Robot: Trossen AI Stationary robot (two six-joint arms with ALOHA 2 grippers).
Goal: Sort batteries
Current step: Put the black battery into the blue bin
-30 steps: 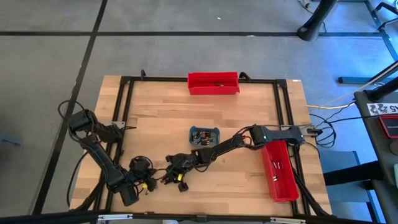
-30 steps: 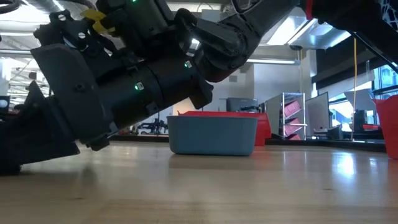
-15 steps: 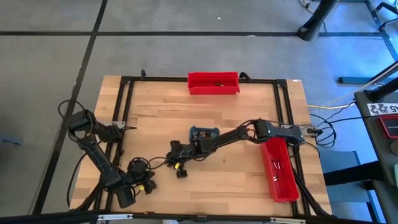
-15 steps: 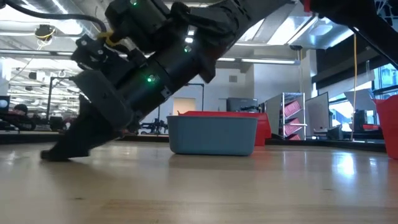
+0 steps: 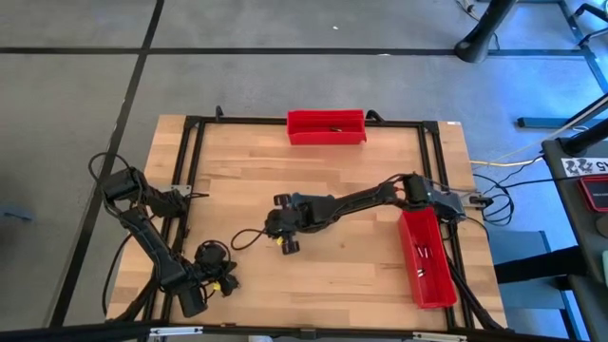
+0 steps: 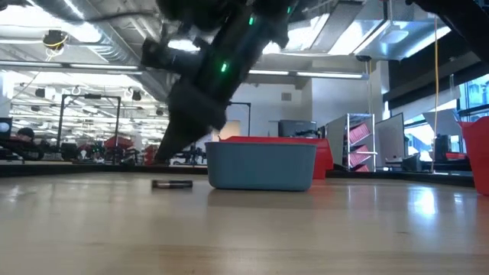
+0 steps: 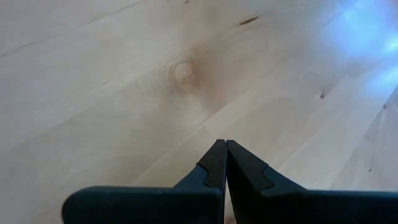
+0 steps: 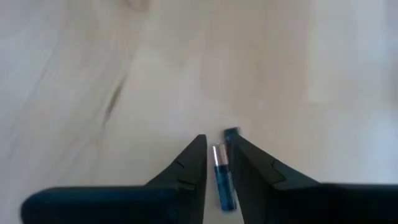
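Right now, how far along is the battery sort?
Done: a few batteries lie in the right red bin, one in the far red bin. In hand: right tool open astride one battery on the table. Remaining: grey-blue tray contents hidden. Left tool shut, parked near-left.

A slim blue battery with a silvery end is lying flat on the bare wooden tabletop, showing in the low view just beside the grey-blue tray.
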